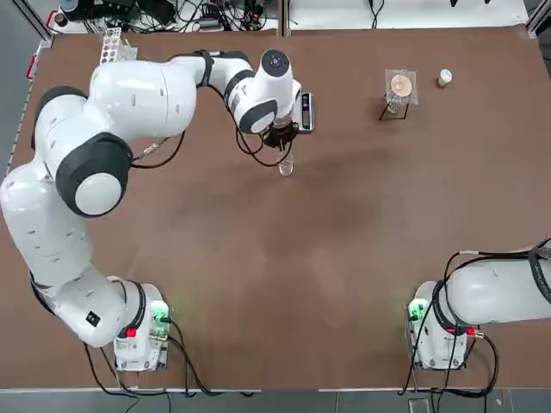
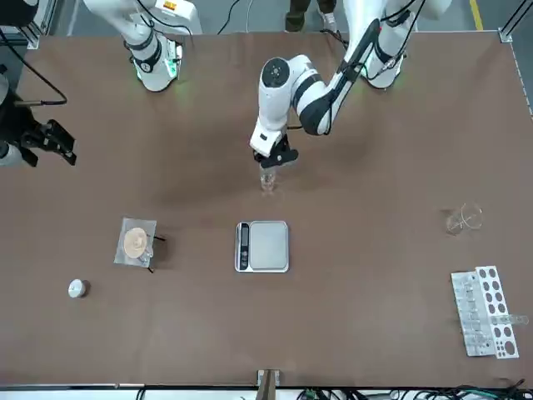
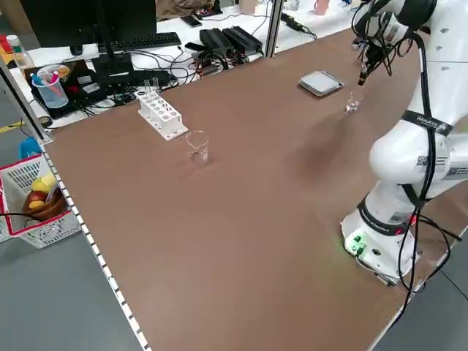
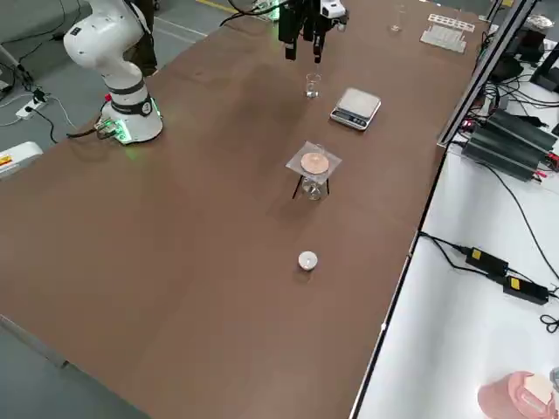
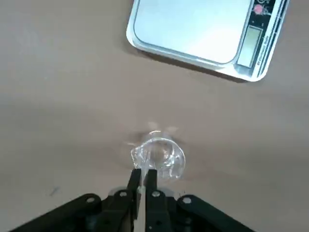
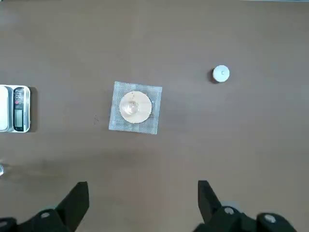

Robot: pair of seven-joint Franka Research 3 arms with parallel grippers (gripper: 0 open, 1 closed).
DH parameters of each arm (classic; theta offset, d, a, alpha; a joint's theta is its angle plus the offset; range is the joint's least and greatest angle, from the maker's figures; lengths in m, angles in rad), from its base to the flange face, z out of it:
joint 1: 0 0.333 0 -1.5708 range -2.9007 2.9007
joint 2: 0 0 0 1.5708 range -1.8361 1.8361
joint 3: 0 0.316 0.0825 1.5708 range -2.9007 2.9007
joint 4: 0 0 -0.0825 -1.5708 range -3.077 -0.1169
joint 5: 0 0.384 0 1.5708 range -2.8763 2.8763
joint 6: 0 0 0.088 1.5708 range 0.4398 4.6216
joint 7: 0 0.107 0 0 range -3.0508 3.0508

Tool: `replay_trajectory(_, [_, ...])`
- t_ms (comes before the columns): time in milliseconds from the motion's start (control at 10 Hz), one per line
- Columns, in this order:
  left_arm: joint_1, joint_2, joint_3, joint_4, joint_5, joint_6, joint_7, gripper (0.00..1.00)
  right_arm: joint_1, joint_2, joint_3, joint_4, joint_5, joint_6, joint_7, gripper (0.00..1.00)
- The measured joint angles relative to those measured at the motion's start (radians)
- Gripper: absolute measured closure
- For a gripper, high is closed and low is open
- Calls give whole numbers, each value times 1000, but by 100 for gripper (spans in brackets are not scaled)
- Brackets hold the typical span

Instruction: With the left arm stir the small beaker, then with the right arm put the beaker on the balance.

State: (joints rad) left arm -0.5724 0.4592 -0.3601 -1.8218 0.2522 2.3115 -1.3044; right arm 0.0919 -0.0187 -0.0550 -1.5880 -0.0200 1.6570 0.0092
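Left arm: we see it (image 1: 129, 103) reaching across the brown desk (image 1: 344, 258), its wrist bent down over the middle of the far half.
Left gripper: it (image 2: 271, 163) hangs just above the small beaker; in the left wrist view its fingers (image 5: 134, 180) are pressed together with only a thin slit between them, and we cannot tell whether a thin rod sits in that slit.
Small beaker: we find the clear glass beaker (image 5: 158, 155) upright on the desk, directly below the left gripper's tips and near the balance, but not on it.
Balance: the flat scale (image 2: 263, 247) lies on the desk beside the beaker, on the side away from the robot's bases; its silver pan is bare, and the dark display strip runs along one edge.
Right arm: we see it (image 1: 504, 288) parked near its base at the desk's near edge.
Right gripper: it (image 6: 140, 203) is held high over the desk with its fingers (image 6: 77, 200) spread wide and nothing between them.
Other items: a larger glass vessel (image 2: 463, 219) and a white test-tube rack (image 2: 485, 311) stand far off on the left arm's side; a small stand with a tan disc (image 2: 137, 242) and a white-capped bottle (image 2: 77, 288) sit on the right arm's side.
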Motion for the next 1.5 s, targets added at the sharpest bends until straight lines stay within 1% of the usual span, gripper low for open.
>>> replay_trajectory(200, [-4, 0, -2, 3, 0, -14, -10, 93, 0, 0, 0, 0, 0, 0, 0, 0])
replay_trajectory(500, [-6, 0, -5, 34, 0, -19, -66, 93, 0, 0, 0, 0, 0, 0, 0, 0])
replay_trajectory(700, [-8, 3, -6, 41, 0, -22, -97, 93, 0, 0, 0, 0, 0, 0, 0, 0])
replay_trajectory(1100, [-8, 53, -5, 80, 0, -22, -116, 93, 0, 0, 0, 0, 0, 0, 0, 0])
replay_trajectory(1400, [-21, 63, -6, 87, 0, -28, -116, 93, 0, 0, 0, 0, 0, 1, 0, 0])
replay_trajectory(1500, [-27, 63, -6, 90, 1, -45, -116, 93, 2, 0, 0, 0, 0, 1, 0, 0])
